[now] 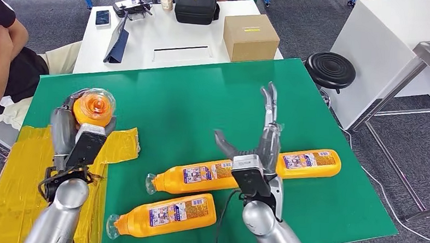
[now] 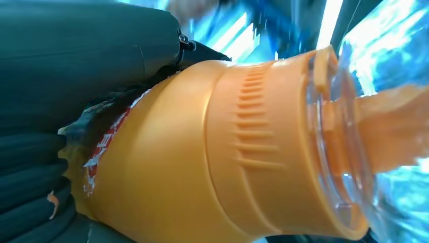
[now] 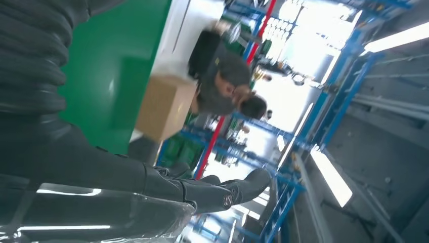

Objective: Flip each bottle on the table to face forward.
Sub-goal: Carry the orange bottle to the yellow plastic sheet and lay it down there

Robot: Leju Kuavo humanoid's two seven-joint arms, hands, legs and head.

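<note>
Fingers of the left hand (image 1: 72,134) grip an orange squeeze bottle (image 1: 93,108); right hand (image 1: 258,151) is spread, empty. Recommend lowering it label-up beside the lying bottles (image 1: 199,175).

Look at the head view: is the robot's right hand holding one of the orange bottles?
No. The right hand hangs open above the green table, fingers spread, while the left hand grips an orange bottle.

Left hand (image 1: 78,132) grips a bottle (image 1: 93,108) seemingly upright; right hand (image 1: 258,151) hovers, fingers (image 1: 270,102) spread.
</note>
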